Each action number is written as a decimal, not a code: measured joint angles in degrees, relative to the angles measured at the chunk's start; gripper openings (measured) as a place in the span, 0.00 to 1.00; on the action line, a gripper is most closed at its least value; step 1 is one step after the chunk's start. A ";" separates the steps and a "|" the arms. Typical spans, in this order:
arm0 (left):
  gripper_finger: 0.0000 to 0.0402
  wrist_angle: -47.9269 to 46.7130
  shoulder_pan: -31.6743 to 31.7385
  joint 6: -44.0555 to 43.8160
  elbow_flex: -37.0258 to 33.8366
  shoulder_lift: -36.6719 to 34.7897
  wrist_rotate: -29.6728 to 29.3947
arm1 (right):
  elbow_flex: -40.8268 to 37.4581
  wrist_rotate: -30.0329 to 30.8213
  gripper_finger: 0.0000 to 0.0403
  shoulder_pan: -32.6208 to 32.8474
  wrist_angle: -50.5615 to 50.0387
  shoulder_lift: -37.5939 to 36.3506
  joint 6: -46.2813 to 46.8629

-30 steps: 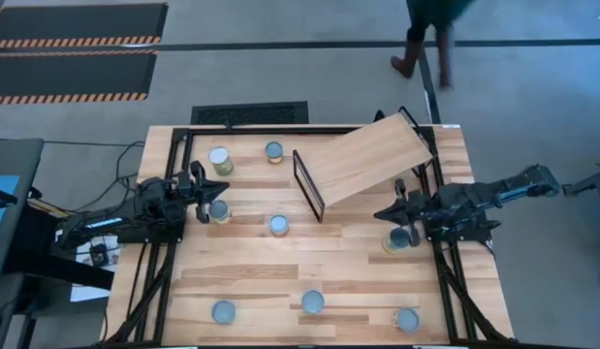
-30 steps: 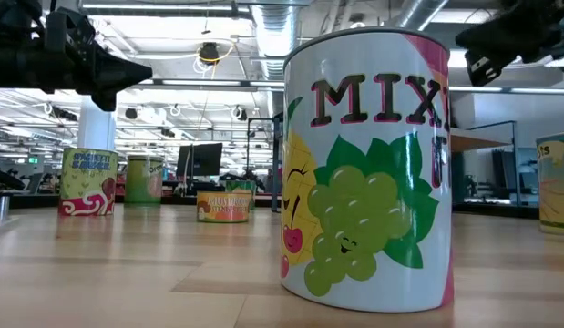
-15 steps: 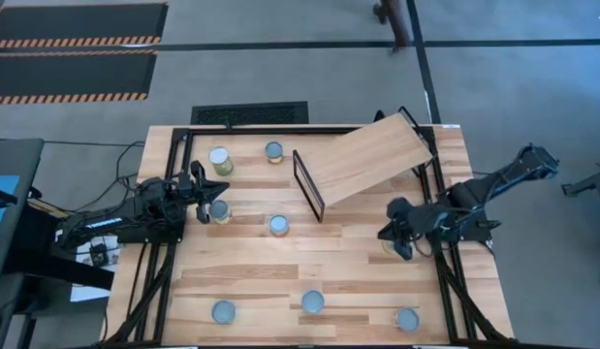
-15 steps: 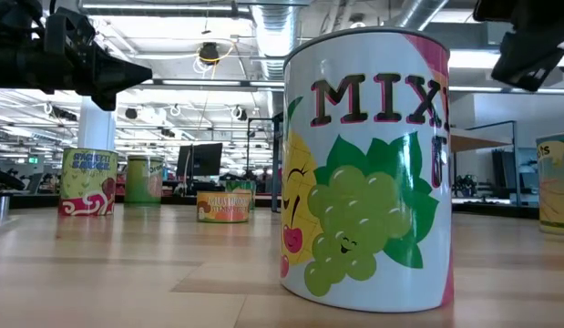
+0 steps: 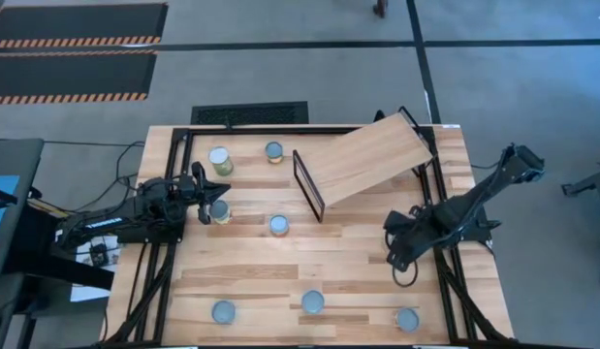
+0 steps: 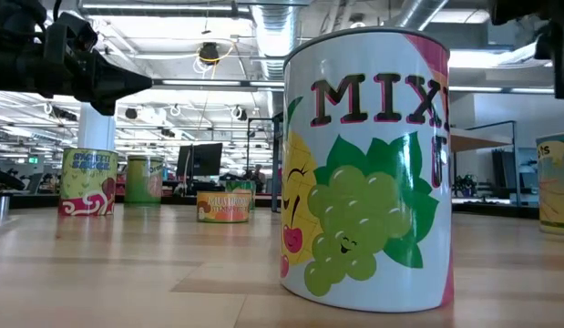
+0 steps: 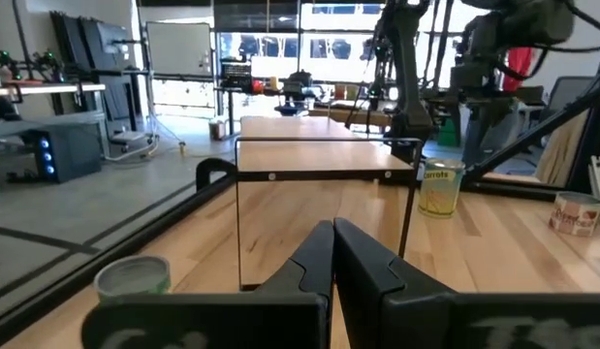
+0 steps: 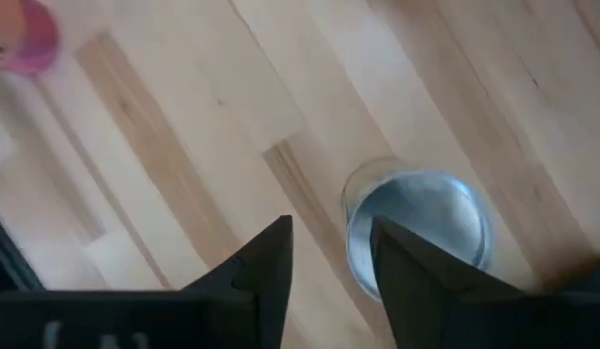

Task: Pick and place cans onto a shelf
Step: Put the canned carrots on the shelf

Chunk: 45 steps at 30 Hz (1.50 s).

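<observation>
Right gripper has dropped over its can — fingers parting.

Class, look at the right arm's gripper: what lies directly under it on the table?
A can with a silvery top stands on the wooden tabletop beneath the right gripper, whose fingers are apart. In the high view the arm covers the can; its label cannot be seen.

Yellow carrots can, silvery top
</observation>
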 joint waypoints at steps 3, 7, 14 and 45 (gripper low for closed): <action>0.00 0.11 0.00 0.80 -0.02 -0.01 -0.02 | 0.90 -0.25 0.46 0.26 -0.79 3.58 1.45; 0.00 0.13 0.00 1.41 -0.02 -0.01 -0.02 | 0.91 -2.02 0.46 -0.59 -3.36 7.97 1.52; 0.00 0.13 0.00 0.79 -0.02 -0.02 -0.02 | 0.92 -2.80 0.42 -3.34 -5.20 13.31 0.83; 0.00 0.15 0.02 0.79 -0.02 -0.02 -0.02 | 22.05 -4.97 0.02 -8.73 3.51 12.28 -23.80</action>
